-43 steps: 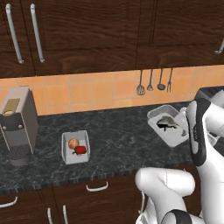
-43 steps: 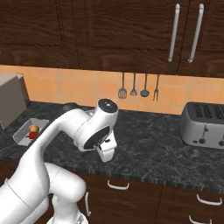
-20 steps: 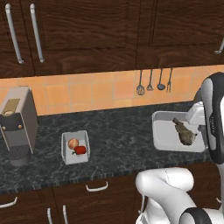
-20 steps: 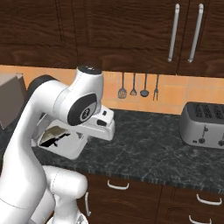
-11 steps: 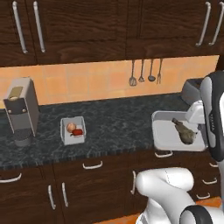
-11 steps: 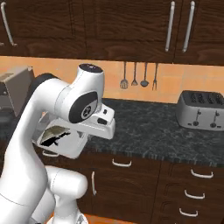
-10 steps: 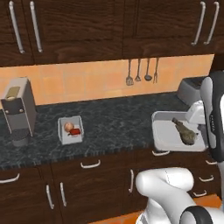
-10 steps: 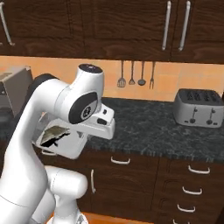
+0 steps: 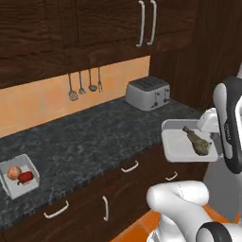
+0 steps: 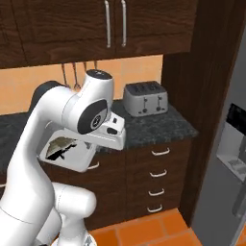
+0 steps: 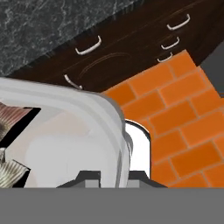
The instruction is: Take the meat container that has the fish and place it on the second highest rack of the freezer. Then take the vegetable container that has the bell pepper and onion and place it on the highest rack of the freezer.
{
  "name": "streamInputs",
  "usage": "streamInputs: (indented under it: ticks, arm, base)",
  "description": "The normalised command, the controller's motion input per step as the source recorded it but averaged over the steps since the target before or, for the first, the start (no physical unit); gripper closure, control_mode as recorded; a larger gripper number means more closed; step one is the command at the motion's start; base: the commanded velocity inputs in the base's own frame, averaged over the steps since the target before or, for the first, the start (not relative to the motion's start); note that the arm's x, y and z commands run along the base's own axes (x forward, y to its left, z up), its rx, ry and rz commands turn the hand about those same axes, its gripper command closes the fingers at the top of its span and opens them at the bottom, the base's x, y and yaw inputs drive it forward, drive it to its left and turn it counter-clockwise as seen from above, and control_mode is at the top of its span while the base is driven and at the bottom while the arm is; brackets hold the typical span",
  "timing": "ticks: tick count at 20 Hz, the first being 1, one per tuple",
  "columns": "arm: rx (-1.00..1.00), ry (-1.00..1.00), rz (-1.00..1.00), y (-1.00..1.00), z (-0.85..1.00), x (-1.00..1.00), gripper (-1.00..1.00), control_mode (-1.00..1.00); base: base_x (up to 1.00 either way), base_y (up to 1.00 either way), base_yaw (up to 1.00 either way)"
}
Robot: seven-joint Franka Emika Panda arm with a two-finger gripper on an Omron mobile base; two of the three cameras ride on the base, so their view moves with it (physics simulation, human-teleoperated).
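Dark wood cabinets and a speckled black counter [image 9: 94, 137] run along the far wall, with an orange brick floor [image 11: 183, 122] below. At the end of the white arm the gripper [image 11: 116, 175] is pressed together on the rim of the white meat container [image 9: 182, 144], which it carries off the counter, out in front of the lower drawers. The fish [image 9: 197, 142] lies inside, its long axis running roughly near-to-far across the tray in the left base view; in the right base view the container [image 10: 67, 153] hangs tilted beneath the arm's wrist. From there the grey fridge [image 10: 226, 163] stands far to the right, past the toaster [image 10: 145, 98] and the tall dark panel, with its dispenser door in sight; the freezer's shelves cannot be seen, so the second highest rack cannot yet be placed. By my reading the carry must go rightward. Well to the left, the vegetable container [image 9: 19, 176] with the onion [image 9: 13, 171] and bell pepper [image 9: 25, 177] waits on the counter.
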Motion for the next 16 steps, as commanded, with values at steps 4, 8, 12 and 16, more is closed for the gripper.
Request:
streamInputs:
  ticks: [4, 8, 12, 16]
  arm:
    - [0.00, 0.00, 0.00, 0.00, 0.00, 0.00, 1.00, 1.00]
    - [0.00, 0.00, 0.00, 0.00, 0.00, 0.00, 1.00, 1.00]
    - [0.00, 0.00, 0.00, 0.00, 0.00, 0.00, 1.00, 1.00]
    - [0.00, 0.00, 0.00, 0.00, 0.00, 0.00, 1.00, 1.00]
  base:
    - [-0.33, -0.29, -0.60]
    - [-0.03, -0.12, -0.75]
    - [-0.14, -0.03, -0.73]
    - [-0.38, -0.13, -0.58]
